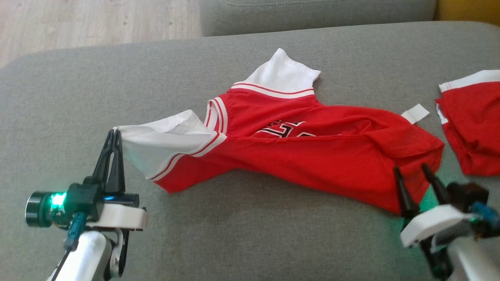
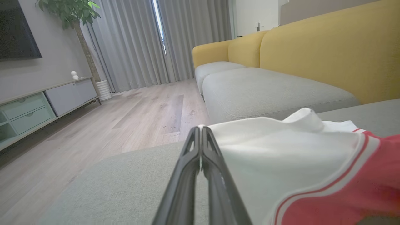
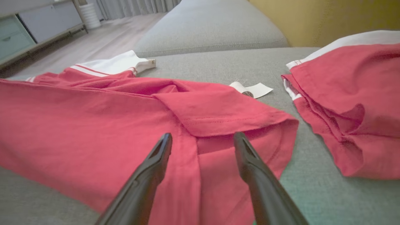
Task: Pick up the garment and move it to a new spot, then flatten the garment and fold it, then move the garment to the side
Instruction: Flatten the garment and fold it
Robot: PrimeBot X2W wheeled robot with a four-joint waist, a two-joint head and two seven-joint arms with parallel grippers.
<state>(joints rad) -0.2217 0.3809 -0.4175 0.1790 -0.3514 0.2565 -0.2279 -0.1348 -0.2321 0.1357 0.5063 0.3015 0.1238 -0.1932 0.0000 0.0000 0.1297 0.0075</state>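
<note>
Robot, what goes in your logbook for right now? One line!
left gripper: shut on white sleeve | right gripper: open by red hem | garment: rumpled, lying on grey cushion | fold: not started

Head cam: high, tilted forward and down onto the grey sofa cushion, mid range. Whole jersey in frame, left gripper lower left, right gripper lower right.
Left wrist cam: low, just above the cushion, looks along its closed fingers across the wood floor to the curtains and TV cabinet; white sleeve very close.
Right wrist cam: low, close over the red hem, looks along its spread fingers toward the tag, second red garment and yellow backrest.
Overlap – head/left wrist share the white sleeve; head/right wrist share red hem, tag, second red garment; both wrist cams catch TV cabinet and wood floor.
</note>
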